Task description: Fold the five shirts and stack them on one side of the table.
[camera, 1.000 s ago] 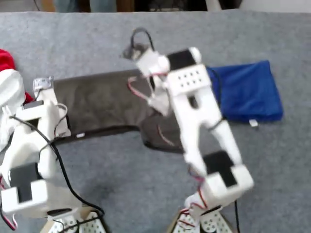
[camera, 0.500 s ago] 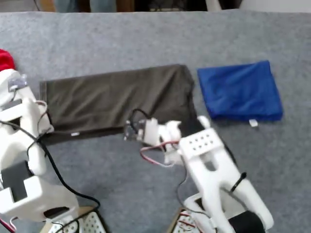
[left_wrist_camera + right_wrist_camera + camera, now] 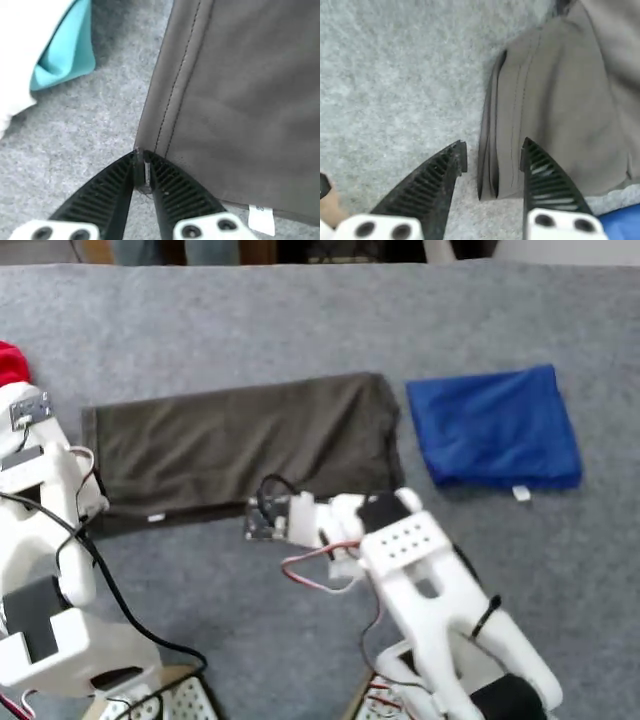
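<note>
Lying across the middle of the grey table, the dark shirt is folded into a long strip, with the folded blue shirt just beside its right end. The left gripper is pinched tight on the strip's near left corner. The right gripper hangs over its near edge with jaws parted, holding nothing.

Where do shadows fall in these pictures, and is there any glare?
High view: even light, no glare that I can see, and a narrow shadow under the blue shirt's near edge. Left wrist view: a faint shadow on the table beside the teal cloth. Right wrist view: shadow inside the brown shirt's folded edge, between the right gripper's open fingers.
</note>
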Controlling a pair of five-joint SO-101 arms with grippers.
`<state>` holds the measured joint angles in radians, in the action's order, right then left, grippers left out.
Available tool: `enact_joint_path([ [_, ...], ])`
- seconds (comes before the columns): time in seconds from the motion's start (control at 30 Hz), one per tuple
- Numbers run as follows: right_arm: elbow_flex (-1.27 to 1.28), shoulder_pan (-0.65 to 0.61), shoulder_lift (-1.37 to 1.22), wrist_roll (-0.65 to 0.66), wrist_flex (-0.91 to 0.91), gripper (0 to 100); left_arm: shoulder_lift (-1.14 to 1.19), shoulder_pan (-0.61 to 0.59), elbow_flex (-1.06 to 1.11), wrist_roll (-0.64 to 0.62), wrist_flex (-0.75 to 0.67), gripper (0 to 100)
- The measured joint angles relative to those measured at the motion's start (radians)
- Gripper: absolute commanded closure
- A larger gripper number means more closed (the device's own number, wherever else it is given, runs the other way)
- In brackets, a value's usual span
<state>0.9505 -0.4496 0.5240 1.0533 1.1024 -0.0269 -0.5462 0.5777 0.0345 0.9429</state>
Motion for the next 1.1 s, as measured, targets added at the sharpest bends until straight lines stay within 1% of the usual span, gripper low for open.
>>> enact_joint_path([
  [0.33,0.000,-0.003,-0.292,0.000,-0.178,81.3,0.000,0.000,0.014,0.000,-0.026,97],
  [0.5,-0.034,-0.005,-0.361,0.000,-0.190,81.5,0.000,0.000,0.014,0.000,-0.026,97],
  [0.57,-0.051,-0.005,-0.381,0.000,-0.184,84.8,0.000,0.000,0.014,0.000,-0.026,97],
  [0.67,-0.081,-0.002,-0.408,0.000,-0.187,97.1,0.000,0.000,0.014,0.000,-0.026,97],
  [0.7,-0.095,0.000,-0.417,0.000,-0.190,98.9,0.000,0.000,0.014,0.000,-0.026,97],
  [0.77,-0.124,0.011,-0.443,0.000,-0.192,96.6,0.000,0.000,0.014,0.000,-0.026,97],
  [0.83,-0.150,0.025,-0.468,0.000,-0.192,98.6,0.000,0.000,0.014,0.000,-0.026,97],
  [1.1,-0.236,0.068,-0.545,0.000,-0.161,98.5,0.000,0.000,0.014,0.000,-0.032,97],
])
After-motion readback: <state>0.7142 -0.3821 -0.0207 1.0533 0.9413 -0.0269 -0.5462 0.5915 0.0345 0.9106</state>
